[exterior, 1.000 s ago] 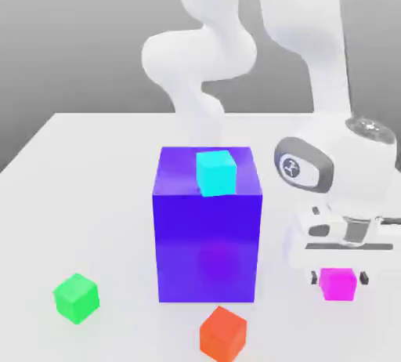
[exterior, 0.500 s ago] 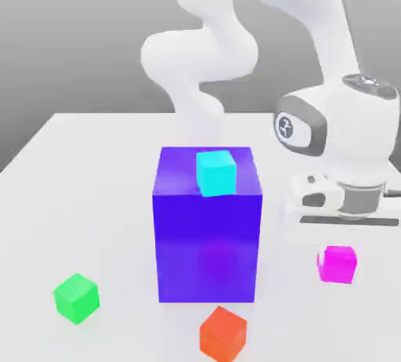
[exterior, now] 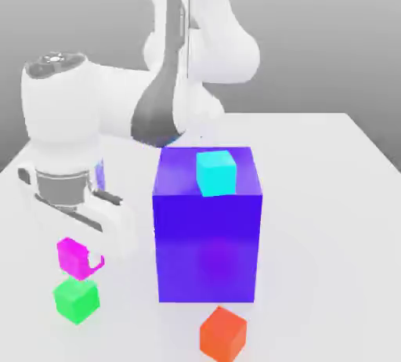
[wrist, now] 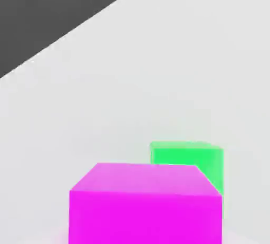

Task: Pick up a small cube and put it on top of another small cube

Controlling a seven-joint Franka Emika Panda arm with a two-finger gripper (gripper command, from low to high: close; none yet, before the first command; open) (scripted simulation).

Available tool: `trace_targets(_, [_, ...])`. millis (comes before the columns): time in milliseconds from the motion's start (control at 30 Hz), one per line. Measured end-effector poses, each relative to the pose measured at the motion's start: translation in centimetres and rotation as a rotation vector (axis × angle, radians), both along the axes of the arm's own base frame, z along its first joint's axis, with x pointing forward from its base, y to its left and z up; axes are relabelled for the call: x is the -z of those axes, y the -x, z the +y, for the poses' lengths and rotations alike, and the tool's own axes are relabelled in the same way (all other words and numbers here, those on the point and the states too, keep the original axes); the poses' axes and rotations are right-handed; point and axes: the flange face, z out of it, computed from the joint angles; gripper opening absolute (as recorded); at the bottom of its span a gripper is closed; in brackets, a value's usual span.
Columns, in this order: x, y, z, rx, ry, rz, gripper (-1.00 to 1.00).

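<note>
My gripper (exterior: 79, 261) is shut on the small magenta cube (exterior: 72, 256) and holds it off the table at the exterior view's left. The small green cube (exterior: 76, 299) rests on the table just below the magenta one, with a narrow gap between them. In the hand view the magenta cube (wrist: 145, 206) sits close to the camera, and the green cube (wrist: 189, 161) shows beyond it, partly hidden. The white hand and wrist (exterior: 66, 157) stand straight above the held cube.
A big blue-violet block (exterior: 207, 231) stands mid-table, just to the exterior view's right of my hand, with a cyan cube (exterior: 215, 171) on top. An orange-red cube (exterior: 222, 334) lies near the front edge. The white table (exterior: 337, 196) stretches off to the right.
The arm lifted the magenta cube off the table at the exterior view's right and swung it across to the left. It now hangs over the green cube.
</note>
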Motion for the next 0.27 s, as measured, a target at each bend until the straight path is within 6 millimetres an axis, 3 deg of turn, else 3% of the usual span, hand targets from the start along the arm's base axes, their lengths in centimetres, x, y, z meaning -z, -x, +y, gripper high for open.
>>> trace_targets(133, [4.3,0.1,0.0,-0.014,-0.003,0.001,-1.0])
trace_targets(167, [5.3,0.1,0.0,-0.014,-0.003,0.001,1.0])
trace_targets(267, [5.3,0.1,0.0,-0.014,-0.003,0.001,1.0])
